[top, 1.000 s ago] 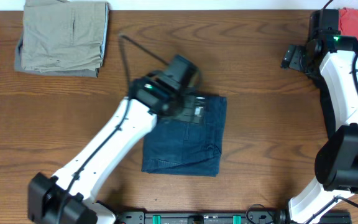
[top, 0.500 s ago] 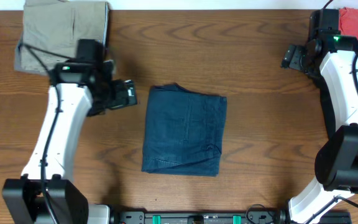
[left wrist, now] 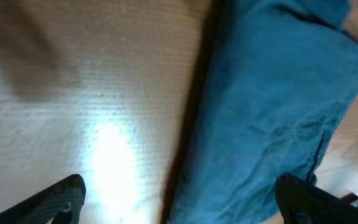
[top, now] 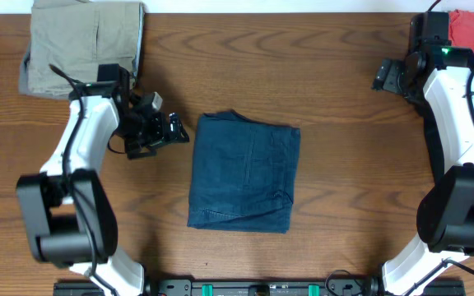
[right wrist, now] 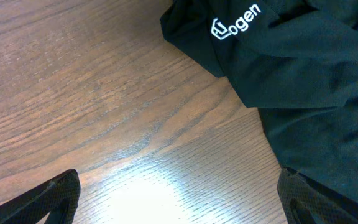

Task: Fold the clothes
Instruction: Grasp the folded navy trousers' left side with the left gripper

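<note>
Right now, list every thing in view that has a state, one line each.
Blue shorts, folded into a flat rectangle.
Khaki shorts, folded.
Black T-shirt, rumpled, not folded, white logo facing up.
Red garment, bunched, only partly in view.
Left hand, open, empty, beside the blue shorts.
Right hand, open, empty, next to the black T-shirt.

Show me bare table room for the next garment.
Widest bare table lies between the blue shorts and the right arm. Top middle, past the khaki shorts, is free too. Crowded: the left end effector sits close beside the blue shorts.
</note>
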`<action>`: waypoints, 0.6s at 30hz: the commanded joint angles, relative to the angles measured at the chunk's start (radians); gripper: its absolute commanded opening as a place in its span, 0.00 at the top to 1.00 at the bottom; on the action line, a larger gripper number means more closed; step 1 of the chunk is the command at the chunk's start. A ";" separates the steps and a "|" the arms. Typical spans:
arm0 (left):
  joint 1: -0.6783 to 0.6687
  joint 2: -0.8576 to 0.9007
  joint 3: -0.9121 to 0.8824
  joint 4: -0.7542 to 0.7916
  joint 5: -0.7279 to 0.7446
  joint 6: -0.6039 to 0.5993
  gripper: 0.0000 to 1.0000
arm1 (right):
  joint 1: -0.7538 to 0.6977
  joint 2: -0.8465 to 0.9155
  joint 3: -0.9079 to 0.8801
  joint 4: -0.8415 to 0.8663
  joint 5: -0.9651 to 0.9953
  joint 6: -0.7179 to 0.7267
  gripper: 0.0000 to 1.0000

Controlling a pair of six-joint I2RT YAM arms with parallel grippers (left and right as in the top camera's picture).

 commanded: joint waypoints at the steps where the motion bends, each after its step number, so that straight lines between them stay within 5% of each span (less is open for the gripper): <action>1: 0.002 0.057 -0.006 0.014 0.076 0.049 0.02 | 0.000 0.006 0.005 0.001 0.010 0.014 0.01; 18: -0.038 0.290 -0.052 0.056 0.236 0.164 0.02 | 0.000 0.006 0.005 0.001 0.010 0.014 0.01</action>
